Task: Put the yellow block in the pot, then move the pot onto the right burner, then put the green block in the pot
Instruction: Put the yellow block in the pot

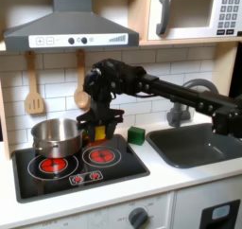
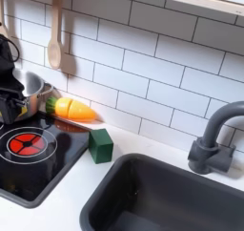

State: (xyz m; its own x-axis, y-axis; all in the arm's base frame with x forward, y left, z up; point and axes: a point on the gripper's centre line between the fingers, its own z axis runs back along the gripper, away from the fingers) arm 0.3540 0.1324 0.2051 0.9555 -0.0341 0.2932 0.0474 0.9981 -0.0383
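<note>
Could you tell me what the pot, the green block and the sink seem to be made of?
The pot looks like polished steel: its wall is silvery and mirrors the surroundings. The green block seems matte painted wood or plastic, with flat dull faces and no glare; which one is unclear. The sink looks like dark grey moulded plastic with a soft satin sheen, though coated metal is possible.

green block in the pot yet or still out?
Out. The green block sits on the counter beside the stove, apart from the pot on the first exterior view's left burner.
</note>
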